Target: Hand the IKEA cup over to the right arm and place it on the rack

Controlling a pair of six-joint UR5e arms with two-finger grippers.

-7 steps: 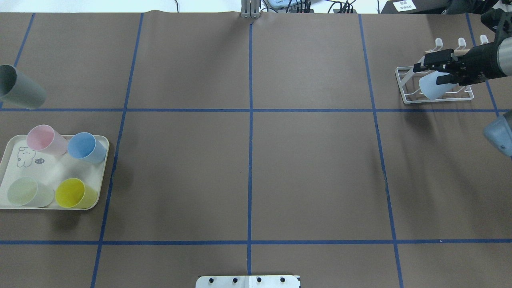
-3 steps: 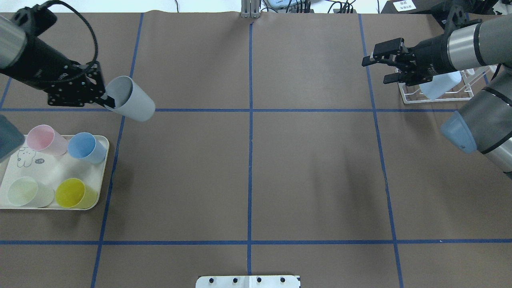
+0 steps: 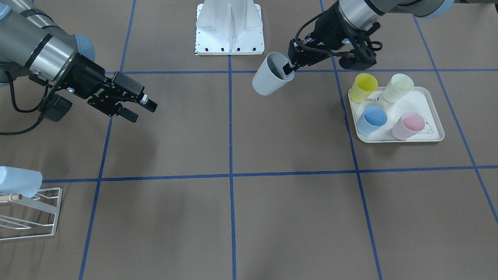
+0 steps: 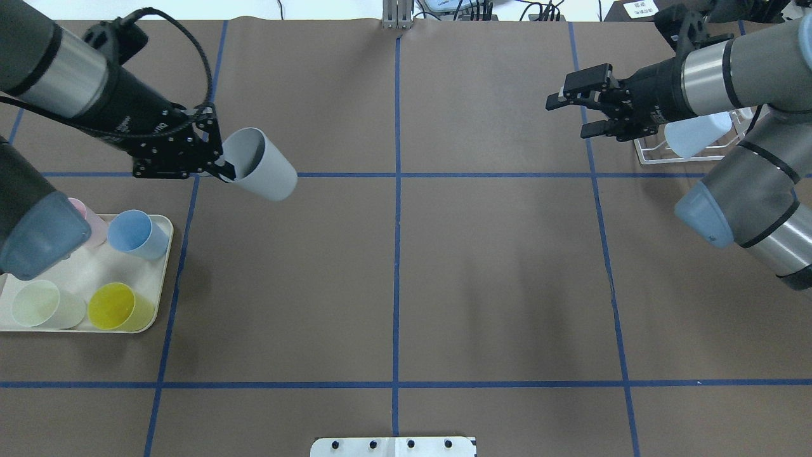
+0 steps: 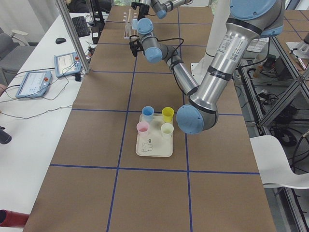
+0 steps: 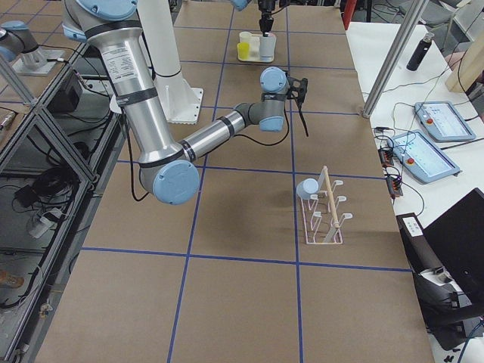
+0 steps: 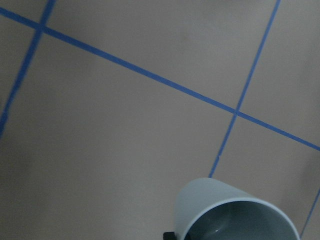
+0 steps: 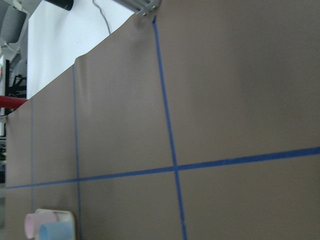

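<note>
Holding entry: grey cup (image 4: 263, 166), airborne and tilted over the table's (image 4: 406, 285) left half, rim clamped by the left gripper (image 4: 227, 170), one finger inside the wall. Counterpart, the right gripper (image 4: 569, 117): fingers apart, empty, well apart from the cup, near the rack (image 4: 653, 155) bearing one pale blue cup (image 4: 694, 134). Advice: meet mid-table; the right fingers should close across the cup's free base end before the left releases.

Pink cup (image 4: 95, 225) mostly hidden by L arm (image 4: 44, 235); rack (image 3: 39, 205) cut off.
</note>
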